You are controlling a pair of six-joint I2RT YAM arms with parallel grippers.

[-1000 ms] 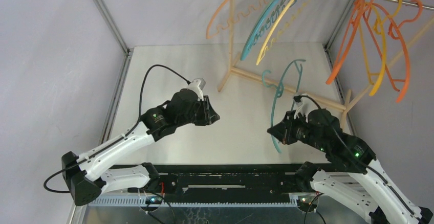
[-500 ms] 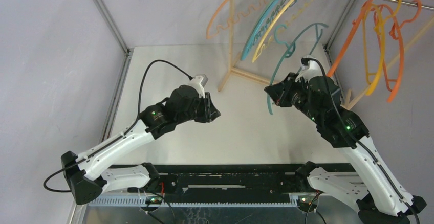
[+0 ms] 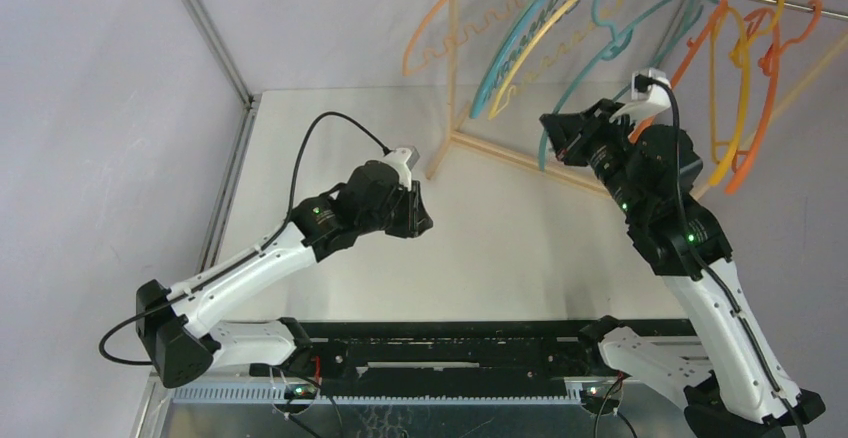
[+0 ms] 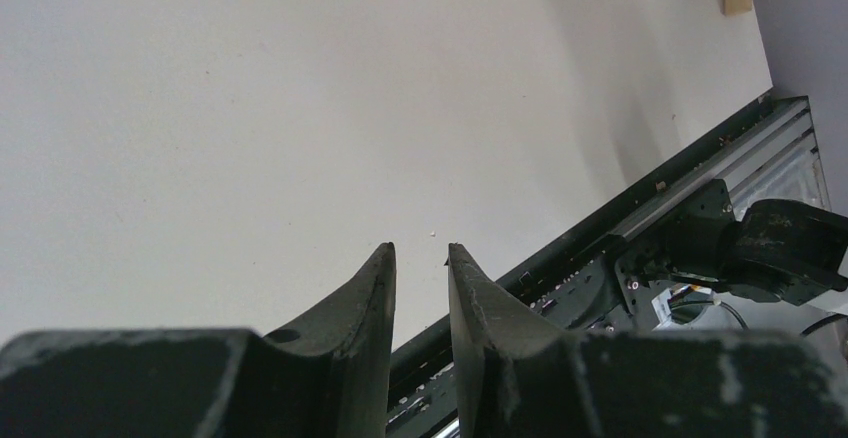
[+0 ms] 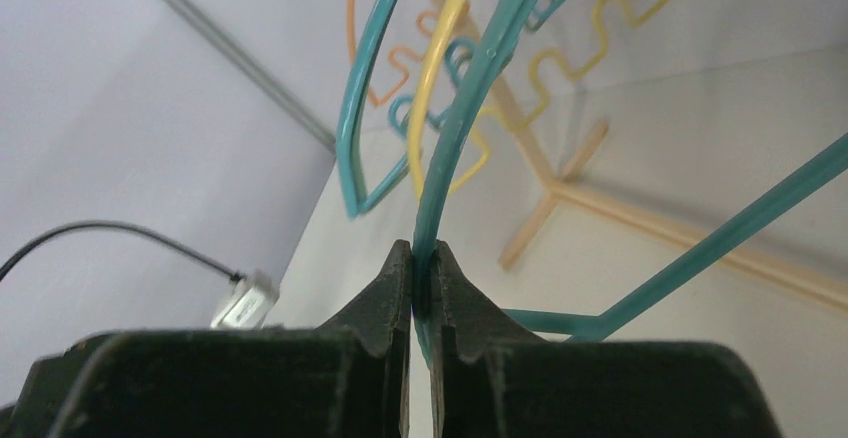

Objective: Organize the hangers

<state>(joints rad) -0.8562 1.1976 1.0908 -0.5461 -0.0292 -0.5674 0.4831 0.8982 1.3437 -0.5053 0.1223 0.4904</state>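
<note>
Right jaws tight on teal hanger (image 5: pixel 463 108)

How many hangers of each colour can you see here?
Peach hangers: 1
Teal hangers: 2, one held by the right end effector
Yellow hangers: 2
Orange hangers: 2
Total: 7, though the right-hand bunch overlaps, so one may hide
</note>
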